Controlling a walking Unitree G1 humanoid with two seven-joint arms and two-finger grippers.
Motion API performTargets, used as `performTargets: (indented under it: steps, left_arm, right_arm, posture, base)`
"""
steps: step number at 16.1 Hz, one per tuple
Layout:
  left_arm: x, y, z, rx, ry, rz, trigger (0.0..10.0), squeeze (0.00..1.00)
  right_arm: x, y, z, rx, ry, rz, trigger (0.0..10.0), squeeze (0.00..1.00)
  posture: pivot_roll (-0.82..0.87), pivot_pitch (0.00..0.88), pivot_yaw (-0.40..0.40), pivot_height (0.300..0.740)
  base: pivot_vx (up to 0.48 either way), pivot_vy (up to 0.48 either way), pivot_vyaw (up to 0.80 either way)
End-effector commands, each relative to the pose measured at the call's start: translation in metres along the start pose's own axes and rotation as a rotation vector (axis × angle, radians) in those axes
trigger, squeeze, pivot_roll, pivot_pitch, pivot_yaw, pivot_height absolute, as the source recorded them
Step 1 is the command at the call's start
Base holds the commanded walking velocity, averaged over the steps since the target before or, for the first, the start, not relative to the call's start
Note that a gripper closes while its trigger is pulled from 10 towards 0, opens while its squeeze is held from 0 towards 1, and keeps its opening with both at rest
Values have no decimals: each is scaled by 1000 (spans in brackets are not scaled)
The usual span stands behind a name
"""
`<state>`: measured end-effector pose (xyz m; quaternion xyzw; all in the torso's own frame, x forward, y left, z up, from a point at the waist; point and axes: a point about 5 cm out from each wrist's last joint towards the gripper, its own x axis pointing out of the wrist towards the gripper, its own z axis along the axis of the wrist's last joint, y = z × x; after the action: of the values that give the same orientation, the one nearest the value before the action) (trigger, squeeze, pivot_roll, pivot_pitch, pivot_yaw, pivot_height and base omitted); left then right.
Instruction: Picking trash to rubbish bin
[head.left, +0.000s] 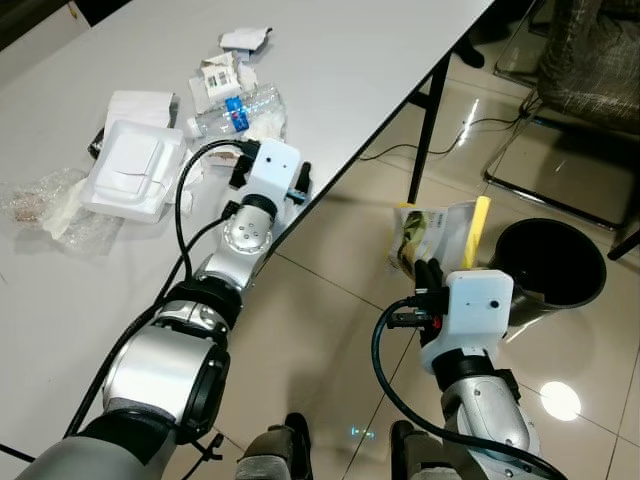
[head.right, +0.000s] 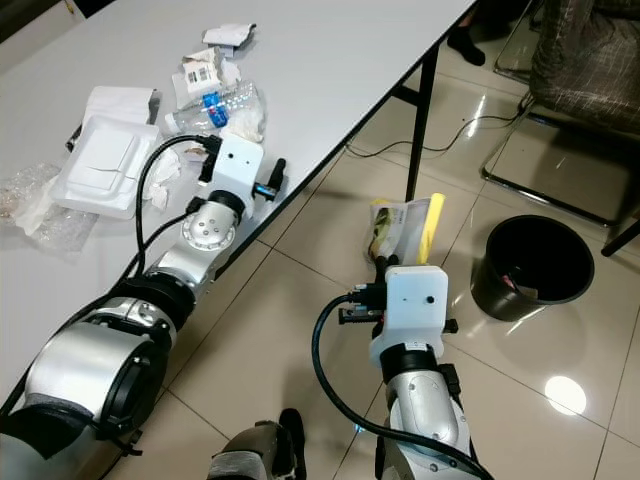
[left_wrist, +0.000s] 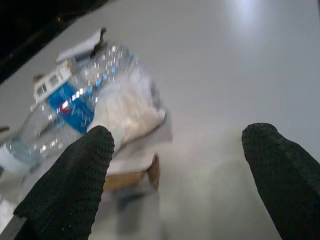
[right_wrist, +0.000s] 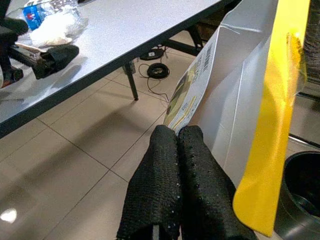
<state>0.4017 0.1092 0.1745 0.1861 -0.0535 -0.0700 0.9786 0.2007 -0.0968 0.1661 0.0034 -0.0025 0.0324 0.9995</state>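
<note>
The right gripper (right_wrist: 175, 150) was clamped on a white-and-yellow snack bag (head.left: 440, 235), held above the floor beside the black rubbish bin (head.left: 555, 265). The left gripper (left_wrist: 180, 170) hovered with fingers apart over the counter (head.left: 340, 60), near a plastic bottle (head.left: 235, 115) and crumpled wrappers (head.left: 225, 70).

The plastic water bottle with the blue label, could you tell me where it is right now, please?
The water bottle lies on the white table, just ahead of the left gripper, beside the foam tray.
</note>
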Motion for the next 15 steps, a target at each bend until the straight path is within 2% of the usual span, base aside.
performTargets:
  steps: [1, 6, 7, 15]
  left_arm:
    - [1, 10, -3, 9, 33, 33, 10000, 0]
    - [-1, 13, -17, -4, 154, 9, 10000, 0]
    - [-1, 13, -17, -4, 154, 9, 10000, 0]
    - [-14, 21, -47, 65, 299, -13, 10000, 0]
  right_arm:
    - [-6, 10, 4, 56, -2, 21, 10000, 0]
    - [-7, 12, 4, 52, 8, 41, 10000, 0]
    - [-7, 12, 4, 52, 8, 41, 10000, 0]
    - [-6, 17, 3, 53, 20, 62, 10000, 0]
  posture:
    - [-58, 285, 141, 740]
    - [-60, 295, 126, 740]
    - [-60, 295, 126, 740]
    - [-57, 304, 120, 740]
  base:
    - [0, 0, 0]
    - [0, 0, 0]
    - [0, 0, 0]
    - [0, 0, 0]
